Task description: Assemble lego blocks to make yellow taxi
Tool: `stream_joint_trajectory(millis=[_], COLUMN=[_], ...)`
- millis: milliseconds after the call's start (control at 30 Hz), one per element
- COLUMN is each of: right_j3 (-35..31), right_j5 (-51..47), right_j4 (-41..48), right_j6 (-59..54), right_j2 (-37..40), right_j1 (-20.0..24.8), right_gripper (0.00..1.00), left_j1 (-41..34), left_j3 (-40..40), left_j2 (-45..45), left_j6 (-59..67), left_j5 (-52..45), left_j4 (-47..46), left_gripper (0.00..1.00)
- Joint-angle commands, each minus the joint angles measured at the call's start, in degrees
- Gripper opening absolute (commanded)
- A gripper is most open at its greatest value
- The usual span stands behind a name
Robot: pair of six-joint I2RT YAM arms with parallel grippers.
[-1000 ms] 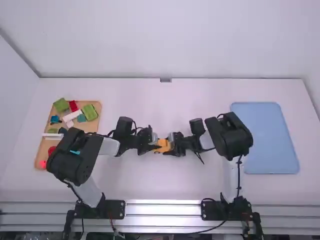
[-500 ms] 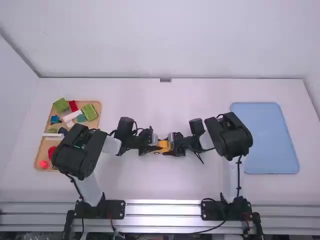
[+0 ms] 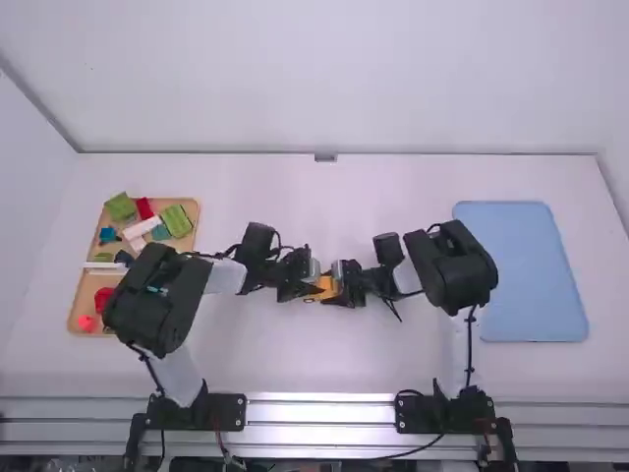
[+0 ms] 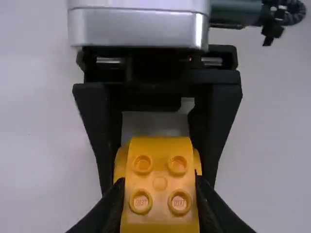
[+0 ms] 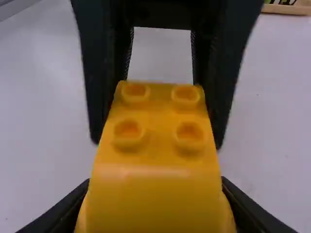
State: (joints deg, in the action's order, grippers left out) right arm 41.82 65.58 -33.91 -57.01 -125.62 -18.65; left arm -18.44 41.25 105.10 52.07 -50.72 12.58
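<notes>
Mid-table in the high view, my left gripper and my right gripper face each other at a yellow block piece. The left wrist view has my left gripper shut on that yellow piece, which shows several studs; the other gripper's fingers flank its far part. In the right wrist view my right gripper is also shut on the yellow piece, one finger on each side. Its lower parts are hidden by the fingers.
A wooden tray with loose blocks lies at the left, partly under the left arm: green blocks, a red block, a white one. A blue tray lies at the right.
The left arm's wrist has shifted slightly right and away from the camera, its gripper staying close to the yellow piece. The right arm looks unmoved.
</notes>
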Motion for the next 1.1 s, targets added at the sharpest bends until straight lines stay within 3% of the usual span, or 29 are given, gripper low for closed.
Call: stream_joint_trajectory(millis=[0, 233, 533, 1067], right_j3=[0.22, 0.22, 0.22, 0.22], right_j5=[-0.90, -0.90, -0.92, -0.92], right_j4=[0.09, -0.13, 0.11, 0.13], right_j6=[-0.02, 0.15, 0.17, 0.17], right_j2=[-0.79, -0.79, -0.79, -0.79], right_j1=[-0.52, -0.52, -0.52, -0.52], right_gripper=[0.50, 0.50, 0.50, 0.50], left_j1=[-2.71, -3.34, -2.43, -0.46], left_j3=[-0.11, 1.33, 1.22, 1.22], left_j2=[2.19, 2.16, -3.15, -6.78], left_j6=[3.13, 2.38, 0.90, -2.14], left_j5=[10.51, 15.87, 5.07, 2.82], left_j4=[-5.35, -11.17, -3.58, -3.41], left_gripper=[0.02, 0.02, 0.02, 0.02])
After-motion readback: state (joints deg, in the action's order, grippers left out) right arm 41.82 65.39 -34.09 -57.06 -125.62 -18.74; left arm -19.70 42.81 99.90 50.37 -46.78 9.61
